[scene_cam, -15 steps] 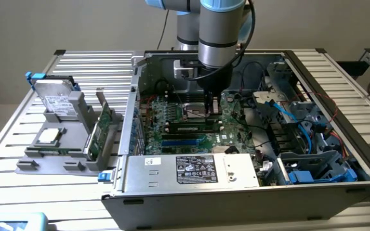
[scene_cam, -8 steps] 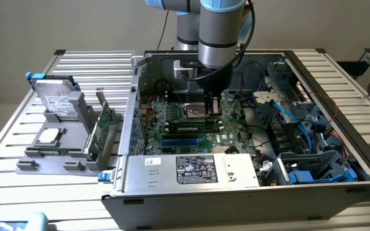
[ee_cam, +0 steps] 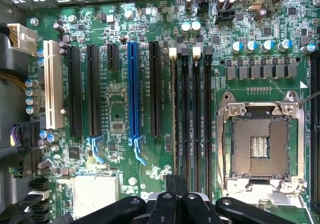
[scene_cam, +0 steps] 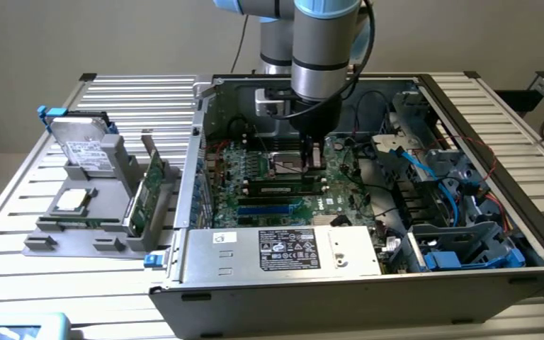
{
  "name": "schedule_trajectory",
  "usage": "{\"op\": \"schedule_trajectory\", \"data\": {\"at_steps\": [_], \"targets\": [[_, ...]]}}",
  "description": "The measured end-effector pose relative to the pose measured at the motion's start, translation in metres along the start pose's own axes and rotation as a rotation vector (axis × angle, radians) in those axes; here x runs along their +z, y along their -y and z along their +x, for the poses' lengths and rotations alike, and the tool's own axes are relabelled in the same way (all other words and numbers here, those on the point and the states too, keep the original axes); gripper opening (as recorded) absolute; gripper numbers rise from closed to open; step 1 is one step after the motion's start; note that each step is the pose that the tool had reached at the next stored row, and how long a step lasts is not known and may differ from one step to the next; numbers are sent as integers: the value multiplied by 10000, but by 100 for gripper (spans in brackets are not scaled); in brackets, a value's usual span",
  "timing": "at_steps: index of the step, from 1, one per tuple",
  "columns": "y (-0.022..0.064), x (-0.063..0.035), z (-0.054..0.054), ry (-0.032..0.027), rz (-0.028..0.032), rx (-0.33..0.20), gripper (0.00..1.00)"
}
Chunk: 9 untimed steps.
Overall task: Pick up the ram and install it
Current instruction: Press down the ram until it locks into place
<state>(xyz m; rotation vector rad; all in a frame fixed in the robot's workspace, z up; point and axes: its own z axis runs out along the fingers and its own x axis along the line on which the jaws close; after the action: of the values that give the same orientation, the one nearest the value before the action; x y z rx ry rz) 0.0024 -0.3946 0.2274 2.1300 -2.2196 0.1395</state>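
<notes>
Inside the open computer case (scene_cam: 253, 255), my gripper (scene_cam: 312, 161) hangs over the motherboard (scene_cam: 253, 177), between the CPU socket (scene_cam: 286, 166) and the memory slots. The ram (scene_cam: 277, 190), a dark stick with a pale label, stands in one of those slots. The wrist view sees the ram (ee_cam: 174, 114) edge-on as a thin line in the slot beside the black memory slots (ee_cam: 197, 114). My gripper (ee_cam: 176, 181) is shut, its black fingers pressed together right above the near end of the ram. I cannot tell whether they touch it.
Blue and black cables (scene_cam: 423, 170) and drive bays (scene_cam: 461, 248) fill the case at the exterior view's right. The power supply (scene_cam: 282, 251) lies along the front. At the exterior view's left, a grey fixture (scene_cam: 83, 234) holds a hard drive (scene_cam: 83, 149), a CPU (scene_cam: 71, 200) and a green expansion card (scene_cam: 149, 191).
</notes>
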Motion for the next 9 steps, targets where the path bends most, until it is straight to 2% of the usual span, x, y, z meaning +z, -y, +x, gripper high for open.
{"op": "schedule_trajectory", "data": {"at_steps": [3,9], "targets": [[-35,-22,5,-10,-1,4,11],[-162,-28,11,-16,-1,35,11]]}}
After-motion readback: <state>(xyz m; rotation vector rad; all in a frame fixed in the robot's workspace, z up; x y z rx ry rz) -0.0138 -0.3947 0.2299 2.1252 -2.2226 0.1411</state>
